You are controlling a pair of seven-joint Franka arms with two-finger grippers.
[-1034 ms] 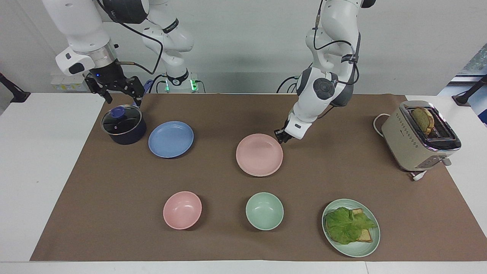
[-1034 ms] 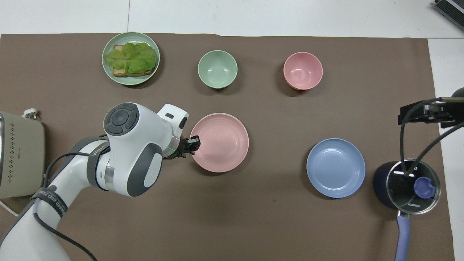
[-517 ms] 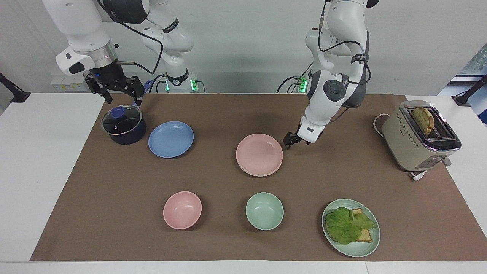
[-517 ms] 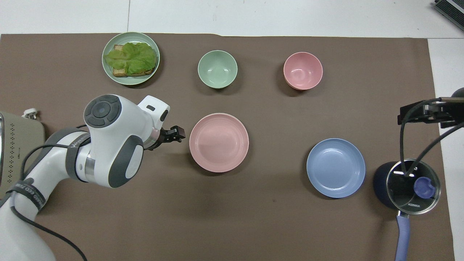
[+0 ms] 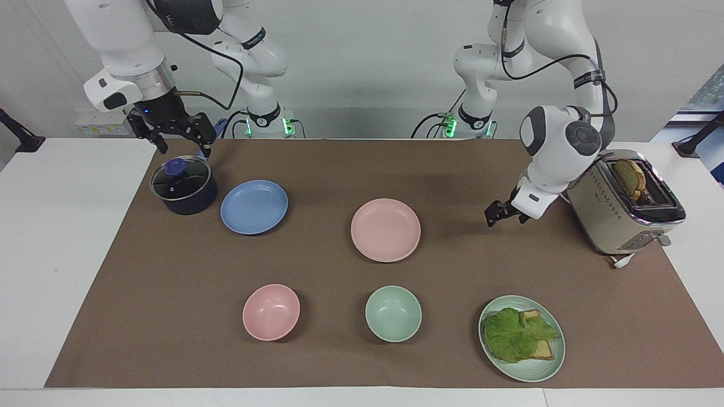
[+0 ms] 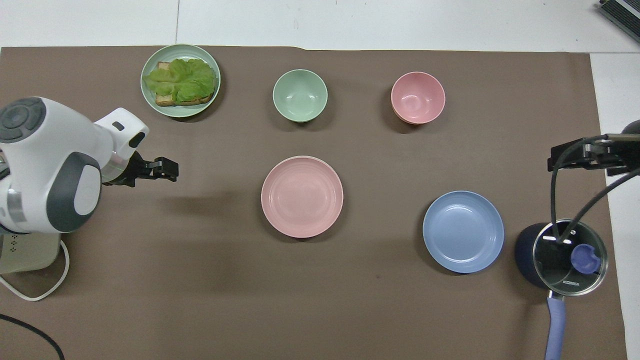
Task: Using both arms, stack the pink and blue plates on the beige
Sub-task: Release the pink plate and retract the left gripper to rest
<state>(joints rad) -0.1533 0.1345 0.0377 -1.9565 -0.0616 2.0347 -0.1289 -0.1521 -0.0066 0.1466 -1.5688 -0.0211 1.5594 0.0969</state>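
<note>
The pink plate [image 5: 386, 229] [image 6: 302, 196] lies flat in the middle of the brown mat. The blue plate [image 5: 254, 206] [image 6: 463, 231] lies flat toward the right arm's end, beside a dark pot. The beige plate is hidden; I see no part of it that I can tell apart. My left gripper [image 5: 503, 216] [image 6: 169, 170] hangs open and holds nothing, low over bare mat between the pink plate and the toaster. My right gripper [image 5: 182, 148] [image 6: 580, 155] waits open high in the air, well above the pot's height.
The dark pot [image 5: 183, 185] with a glass lid stands at the right arm's end; a beige toaster [image 5: 622, 203] holding bread stands at the left arm's end. Farther from the robots are a pink bowl [image 5: 271, 312], a green bowl [image 5: 393, 313] and a green plate [image 5: 543, 367] with lettuce toast.
My left gripper opened at the pink plate's rim and drew away toward the toaster. The pink plate stays where it was. The right arm has not moved.
</note>
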